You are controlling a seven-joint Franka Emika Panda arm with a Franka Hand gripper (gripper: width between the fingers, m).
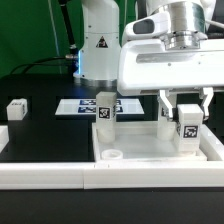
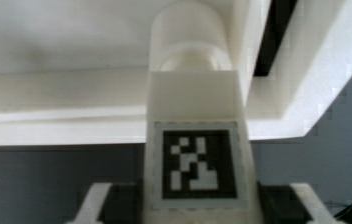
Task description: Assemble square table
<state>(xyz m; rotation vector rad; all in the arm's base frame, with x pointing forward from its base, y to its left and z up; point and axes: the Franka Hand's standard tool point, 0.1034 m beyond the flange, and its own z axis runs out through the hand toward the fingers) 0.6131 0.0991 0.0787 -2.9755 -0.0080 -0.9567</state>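
At the exterior view's right, we see the gripper (image 1: pixel 187 117) pointing down at a slant, its two dark fingers (image 1: pixel 168 104) closed part-way against the sides of a short white leg (image 1: pixel 187 130). The leg stands upright with its black-and-white tag facing the camera. From the wrist view, we look along the same leg (image 2: pixel 199 120), with the tag near the lens and a finger (image 2: pixel 112 206) on each side of it.

Beneath the leg lies the slab (image 1: pixel 145 142), a white square with a raised rim. The leg's lower end is at the slab's side nearer the exterior view's right. We cannot tell whether it touches the slab or sits in a socket. One round socket (image 1: pixel 112 156) shows open at the near corner on the exterior view's left.

A second leg (image 1: pixel 106 111) stands upright at the slab's far corner on that same side. Behind it, the marker board (image 1: pixel 82 105) lies flat on the black tabletop (image 1: pixel 40 130). A third leg (image 1: pixel 17 108) rests well apart, near the exterior view's left edge. A low white wall (image 1: pixel 40 176) runs across the front.
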